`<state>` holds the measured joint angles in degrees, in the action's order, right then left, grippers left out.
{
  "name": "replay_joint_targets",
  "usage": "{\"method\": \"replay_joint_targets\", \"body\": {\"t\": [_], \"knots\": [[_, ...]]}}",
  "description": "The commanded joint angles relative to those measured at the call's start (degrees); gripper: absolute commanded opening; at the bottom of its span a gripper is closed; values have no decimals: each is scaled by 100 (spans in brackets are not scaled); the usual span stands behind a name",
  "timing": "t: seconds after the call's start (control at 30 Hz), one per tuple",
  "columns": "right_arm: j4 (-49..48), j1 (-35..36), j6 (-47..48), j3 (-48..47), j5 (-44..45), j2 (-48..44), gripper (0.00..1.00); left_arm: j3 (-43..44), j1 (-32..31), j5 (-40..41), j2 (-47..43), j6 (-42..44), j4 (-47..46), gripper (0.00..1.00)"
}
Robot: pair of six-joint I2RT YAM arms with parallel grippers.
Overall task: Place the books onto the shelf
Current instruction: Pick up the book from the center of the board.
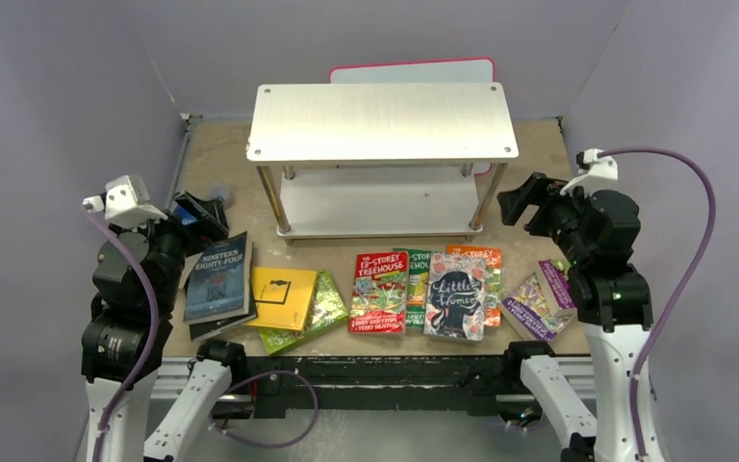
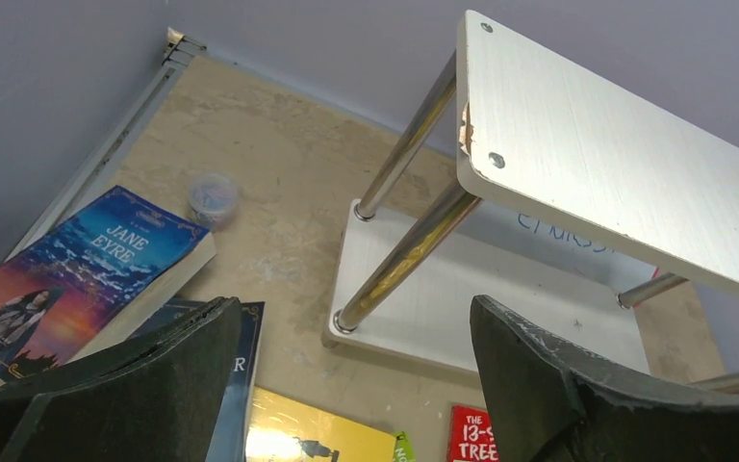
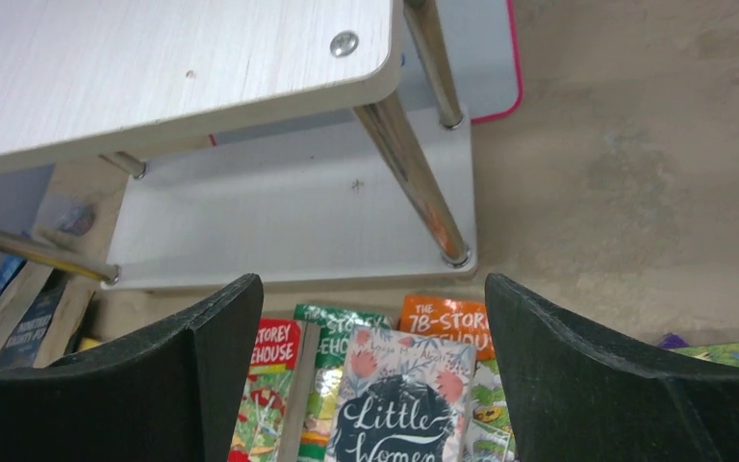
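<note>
Right wrist view: the right pincer [image 3: 370, 281], spread wide, hangs above Little Women [image 3: 399, 416], apparently without touching.

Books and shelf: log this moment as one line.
books: flat on table, in front of shelf | shelf: no books on it | left gripper: open, empty | right gripper: open, empty

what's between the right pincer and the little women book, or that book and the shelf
Nothing visible. The open right pincer has a free path to the Little Women book, lying atop its neighbours in front of the bare shelf.
</note>
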<state>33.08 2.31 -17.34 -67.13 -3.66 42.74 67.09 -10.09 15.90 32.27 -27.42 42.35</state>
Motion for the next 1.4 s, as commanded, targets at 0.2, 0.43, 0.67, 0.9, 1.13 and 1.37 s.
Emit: {"method": "replay_joint_targets", "body": {"t": [0.2,0.43,0.67,0.9,1.13,1.37], "knots": [[-493,-149,-705,772,-1985,-122,93,-355,140,-892,-212,-486,-342,90],[-2126,-38,-2097,2200,-3519,-398,93,-954,152,-1289,-504,-934,-601,90],[-2900,2024,-2714,2797,-1934,234,92,-1308,163,-1309,-548,-1032,-605,89],[-4484,3627,-3825,3205,-147,1528,86,-1584,165,-1613,-474,-936,-697,86],[-4955,5227,-4060,2331,752,3379,74,-1745,164,-1274,-449,-901,-752,84],[-5735,5935,-4660,1944,826,4757,73,-1656,163,-1093,-516,-659,-716,84]]}}
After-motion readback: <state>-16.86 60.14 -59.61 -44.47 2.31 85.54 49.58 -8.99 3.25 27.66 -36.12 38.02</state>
